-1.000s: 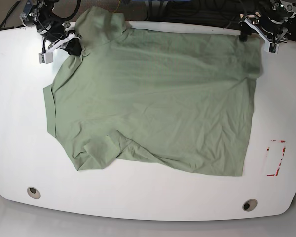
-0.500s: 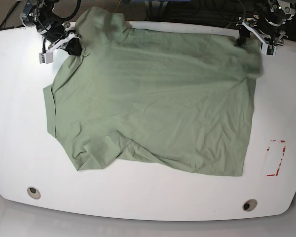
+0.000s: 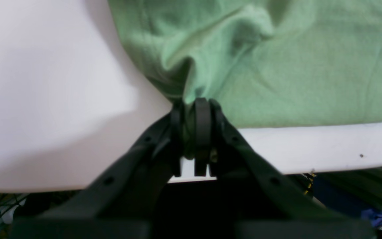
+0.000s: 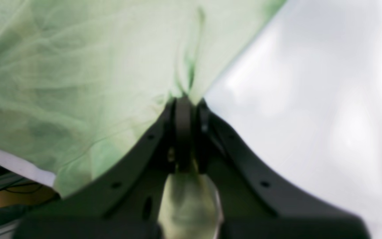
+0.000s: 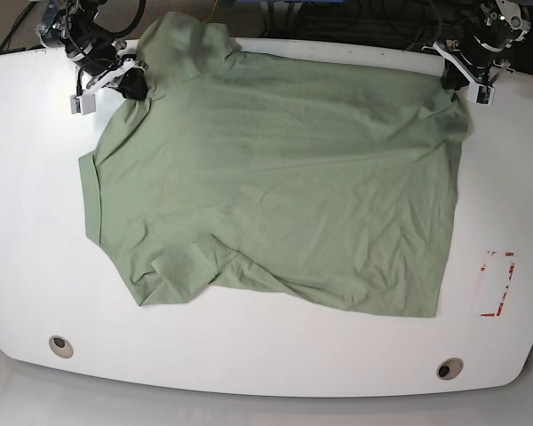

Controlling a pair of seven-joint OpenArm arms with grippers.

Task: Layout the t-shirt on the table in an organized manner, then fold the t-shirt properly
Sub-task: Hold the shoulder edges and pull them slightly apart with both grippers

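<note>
The t-shirt (image 5: 275,177) lies spread on the table (image 5: 35,266), long axis running across it, hem at the camera's right, collar end at its left, both far corners at the far edge. The left gripper (image 3: 194,109) is clamped on the far hem corner; the right gripper (image 4: 186,106) is clamped near the far shoulder. Cloth stretches from both toward the near side. One far sleeve overhangs the edge; the right wrist view is blurred, but both show the fingers pinching the fabric.

Down and to the right of the left gripper (image 3: 196,106) are 1 thin yellow wire (image 3: 308,186) and a blurred blue object (image 3: 375,217). Far down-left of the right gripper (image 4: 186,101), thin black cables (image 4: 8,189) cross an orange-brown surface (image 4: 0,202).
</note>
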